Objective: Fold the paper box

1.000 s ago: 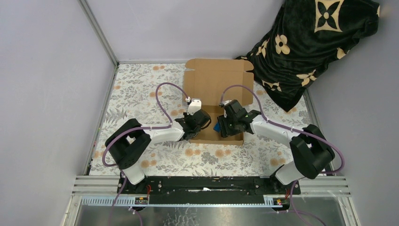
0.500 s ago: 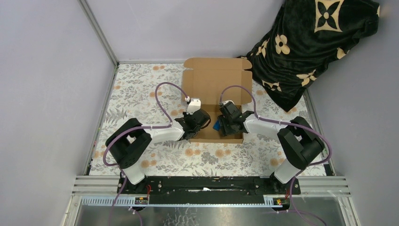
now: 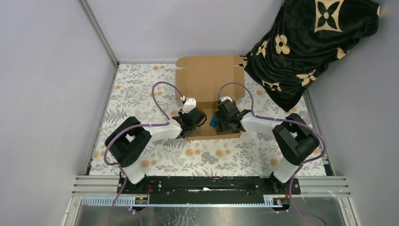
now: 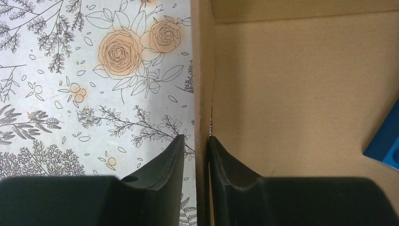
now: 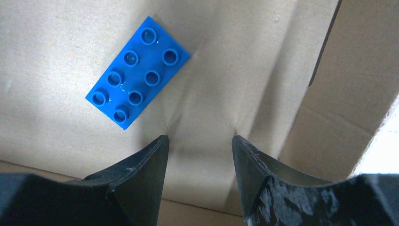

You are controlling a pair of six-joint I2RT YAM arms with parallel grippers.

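From above, the box (image 3: pixel 210 80) is seen mid-counter (image 3: pixel 141 94), its long axis running left to right and its open lid on the far side. The left pincer (image 3: pixel 192 123) is set at the tray's left wall. The right pincer (image 3: pixel 221 121) is over the tray floor beside a brick (image 3: pixel 213 121). Both arms are about equally near.

At the left wrist, the wall (image 4: pixel 202 70) stands between the fingers of the left pincer (image 4: pixel 195 141), which is released and narrowly parted, with a broad stretch of counter showing outside.

At the right wrist, the right pincer (image 5: pixel 200 141) is released and empty above the floor. The brick (image 5: pixel 138 69) lies ahead-left and a flap (image 5: pixel 348 94) to the right. The lid, judged the next fold, lies beyond both.
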